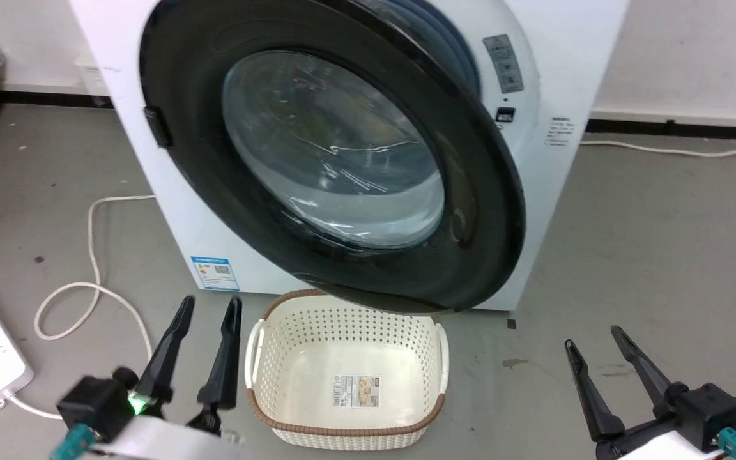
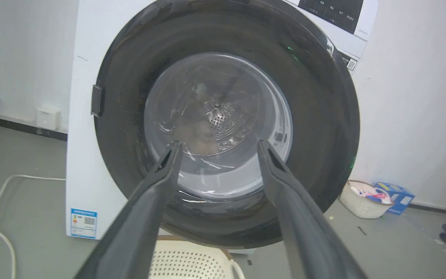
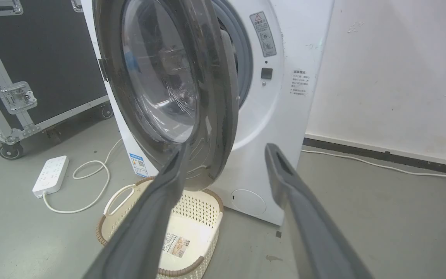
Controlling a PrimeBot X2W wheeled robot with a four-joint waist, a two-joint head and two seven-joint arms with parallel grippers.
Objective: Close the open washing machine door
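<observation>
Status: large round black-rimmed washing machine door (image 1: 333, 153) with a bulging clear glass bowl hangs part open on the white boxy front-loading washing machine (image 1: 199, 230). The hinge block sits on the door's left rim. The right rim stands off the front panel, showing the grey-blue rubber gasket (image 3: 242, 69) and the small dark latch socket (image 3: 266, 73) behind it.

Left gripper (image 1: 211, 301): fingers spread, nothing held, high over the floor near the machine's front left corner, well apart from the door. Right gripper (image 1: 593, 337): fingers spread, nothing held, well above the floor off the front right corner.

Cream perforated plastic basket with a brown woven rim (image 1: 342, 319) stands on the floor against the machine's lower front edge, under the door's bottom rim. Whether they touch is not clear.

Step in hand, judged: approach, no contact yet.

Next move calls for raising the right gripper to the outer face near the free right rim, then pushing squarely toward the front panel until the latch seats.
</observation>
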